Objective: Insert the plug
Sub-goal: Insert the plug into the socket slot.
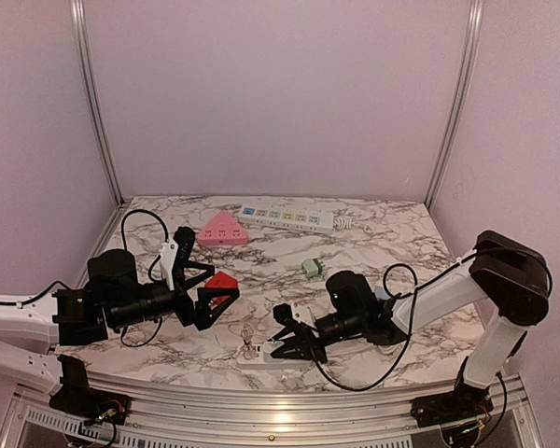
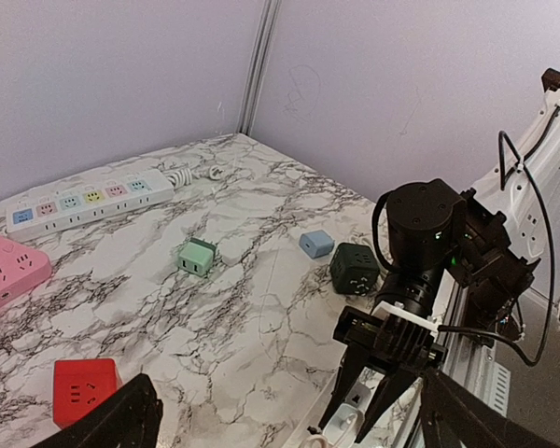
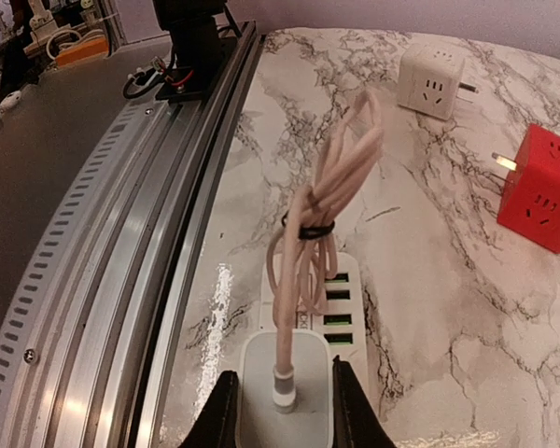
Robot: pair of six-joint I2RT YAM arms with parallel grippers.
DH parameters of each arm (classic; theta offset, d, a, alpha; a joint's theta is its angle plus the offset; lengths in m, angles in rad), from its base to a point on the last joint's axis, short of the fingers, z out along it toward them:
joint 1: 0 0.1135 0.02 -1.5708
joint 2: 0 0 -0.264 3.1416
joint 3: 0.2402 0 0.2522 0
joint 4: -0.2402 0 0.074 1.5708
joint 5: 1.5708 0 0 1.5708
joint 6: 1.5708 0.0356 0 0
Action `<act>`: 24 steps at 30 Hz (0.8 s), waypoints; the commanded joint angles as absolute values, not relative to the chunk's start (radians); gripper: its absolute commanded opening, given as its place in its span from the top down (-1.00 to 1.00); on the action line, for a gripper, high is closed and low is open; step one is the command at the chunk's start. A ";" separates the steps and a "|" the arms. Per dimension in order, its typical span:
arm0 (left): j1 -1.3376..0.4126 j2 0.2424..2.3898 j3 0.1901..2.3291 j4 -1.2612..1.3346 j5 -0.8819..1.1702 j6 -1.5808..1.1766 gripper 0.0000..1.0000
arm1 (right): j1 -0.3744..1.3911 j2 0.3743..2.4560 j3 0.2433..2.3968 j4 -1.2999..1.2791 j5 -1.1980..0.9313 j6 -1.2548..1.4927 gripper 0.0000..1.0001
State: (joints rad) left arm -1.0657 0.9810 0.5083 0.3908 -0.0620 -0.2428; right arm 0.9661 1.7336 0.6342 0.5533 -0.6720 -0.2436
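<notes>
At the near edge of the worktop [image 1: 373, 243], the right tool [image 3: 286, 411] was clamped on the white plug [image 3: 287, 369], which sat on a white socket strip [image 3: 329, 301]. The right wrist view showed that grip and the tied cable bundle [image 3: 334, 177]. The left wrist view showed a blue adapter [image 2: 315, 245] and a dark green cube [image 2: 355, 269], which the right arm masked from above. The left tool [image 1: 203, 275] gaped wide beside a red cube [image 1: 222, 280].

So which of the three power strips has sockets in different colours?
The long white strip along the back wall. The triangular one is all pink, and the one at the near edge is white with green slots.
</notes>
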 commanded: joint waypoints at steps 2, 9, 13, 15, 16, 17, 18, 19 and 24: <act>-1.062 1.006 0.519 0.433 -0.063 -0.233 -0.98 | 0.992 1.725 0.608 0.426 -0.519 -0.222 0.97; -1.061 1.019 0.535 0.433 -0.057 -0.225 -0.98 | 1.026 1.707 0.592 0.422 -0.453 -0.236 0.96; -1.062 1.005 0.524 0.433 -0.057 -0.228 -0.98 | 1.033 1.692 0.559 0.450 -0.439 -0.229 0.96; -1.061 0.999 0.521 0.433 -0.060 -0.227 -0.98 | 1.036 1.685 0.553 0.451 -0.437 -0.231 0.96; -1.061 0.997 0.521 0.433 -0.062 -0.225 -0.98 | 1.036 1.686 0.552 0.448 -0.439 -0.232 0.96; -1.061 0.997 0.522 0.433 -0.062 -0.224 -0.98 | 1.037 1.687 0.552 0.444 -0.440 -0.234 0.95; -1.061 0.999 0.525 0.432 -0.062 -0.223 -0.98 | 1.036 1.689 0.552 0.442 -0.443 -0.235 0.95; -1.062 1.001 0.529 0.433 -0.062 -0.222 -0.98 | 1.036 1.690 0.552 0.441 -0.444 -0.235 0.94; -1.062 1.009 0.535 0.433 -0.051 -0.224 -0.98 | 1.036 1.688 0.559 0.435 -0.443 -0.235 0.85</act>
State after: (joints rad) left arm -1.0657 1.0130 0.5095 0.3988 -0.0612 -0.2379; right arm 1.0325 1.6752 0.5861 0.5632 -0.4915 -0.2359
